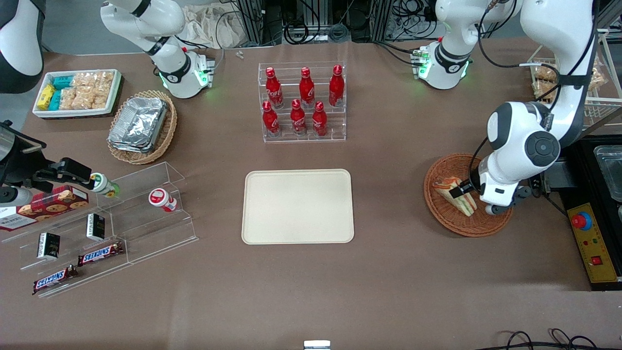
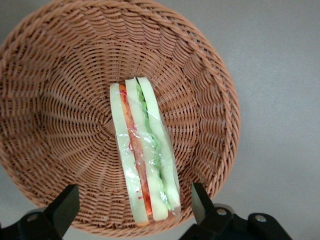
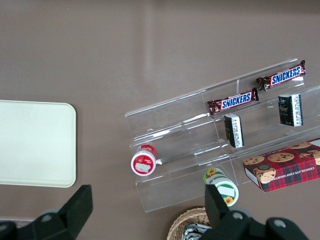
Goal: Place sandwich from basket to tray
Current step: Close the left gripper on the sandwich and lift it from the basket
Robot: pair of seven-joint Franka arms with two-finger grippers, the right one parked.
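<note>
A: Spotted the sandwich [image 1: 457,195] lying on its side in the round basket [image 1: 440,213], wrap on, layers showing edge-up in the wrist view [image 2: 145,155].

B: Agreed. Not lifted yet, then. Rested on the wicker [image 2: 60,110], off-centre, on the side away from the arm.

A: Found the gripper [image 1: 469,187] low over the basket, right above the sandwich. Fingers [image 2: 62,207] spread apart, one to each side of the wedge, touching nothing as far as could be told.

B: Probably lined up that way to close across the bread faces rather than along the length. Seemed a sensible hold for something soft in slippery wrap.

A: Judged so too. Risked squashing the filling if squeezed hard, or sliding out if squeezed lightly.

B: Noted the tray [image 1: 298,206] bare at mid-table, well apart from the basket, toward the parked arm's end.

A: Left plenty of flat landing room there. Reckoned the step in hand as the descent before the grasp, with the carry all to come.
</note>
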